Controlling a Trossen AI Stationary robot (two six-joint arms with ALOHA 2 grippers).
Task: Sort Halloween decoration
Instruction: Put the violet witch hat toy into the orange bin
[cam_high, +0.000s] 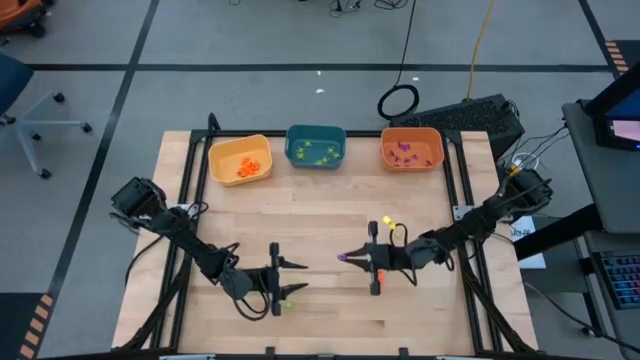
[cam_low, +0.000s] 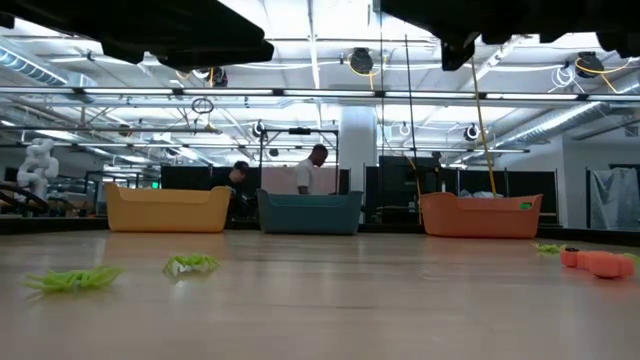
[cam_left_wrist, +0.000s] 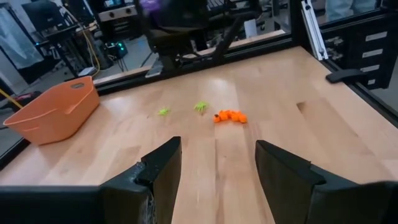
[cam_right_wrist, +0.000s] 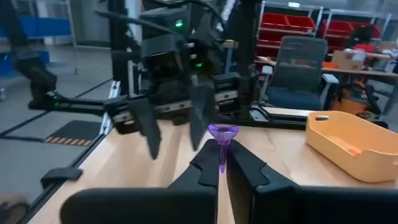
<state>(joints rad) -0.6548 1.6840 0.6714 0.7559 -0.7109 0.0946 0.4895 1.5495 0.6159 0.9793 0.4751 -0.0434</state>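
My right end effector (cam_right_wrist: 221, 163) is clamped on one purple trinket (cam_right_wrist: 222, 135), raised mid-tabletop (cam_high: 330, 310). My left end effector (cam_left_wrist: 216, 163) has fingers apart, facing two green trinkets (cam_left_wrist: 200, 106) and one orange trinket (cam_left_wrist: 230, 116) lying ahead. Three bins (cam_high: 315, 147) at the far edge; their small contents I can't count.

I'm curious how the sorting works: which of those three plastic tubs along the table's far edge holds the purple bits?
The orange plastic tub at the right end; the yellow tub holds orange bits, the teal tub green ones.
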